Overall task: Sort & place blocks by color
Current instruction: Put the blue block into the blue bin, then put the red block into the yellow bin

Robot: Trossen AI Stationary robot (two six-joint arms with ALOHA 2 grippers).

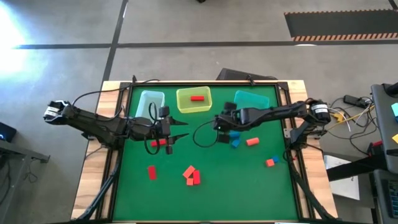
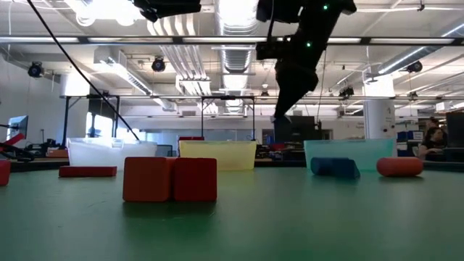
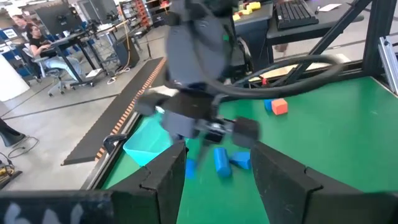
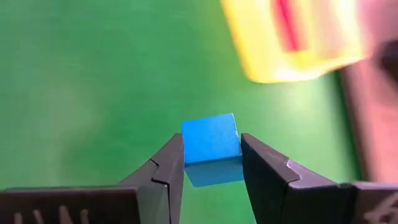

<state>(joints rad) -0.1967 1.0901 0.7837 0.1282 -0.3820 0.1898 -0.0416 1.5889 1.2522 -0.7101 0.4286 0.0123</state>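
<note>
My right gripper (image 4: 211, 142) is shut on a blue cube (image 4: 211, 138) above the middle of the green mat (image 1: 217, 193), near the yellow bin (image 1: 194, 106). My left gripper (image 3: 214, 180) hangs open and empty left of centre (image 1: 173, 127), above a red block (image 1: 158, 143). Several more blocks lie flat on the mat: blue ones (image 1: 234, 138), an orange one (image 1: 252, 142), an orange-and-blue pair (image 1: 272, 162), a red one (image 1: 152, 172) and a red-orange cluster (image 1: 191, 175). One red block (image 1: 198, 98) lies in the yellow bin. My right gripper pinches the blue cube by two opposite side faces (image 4: 188, 149) between its two fingers. The fingers come slanting down from the table's right side. The cube sits level between the fingertips, lifted clear of the mat.
A clear bin (image 1: 150, 102), the yellow bin and a teal bin (image 1: 252, 99) stand in a row along the far edge. Both arms reach in over the middle of the table, their grippers close together. The near part of the mat has free room around the scattered blocks.
</note>
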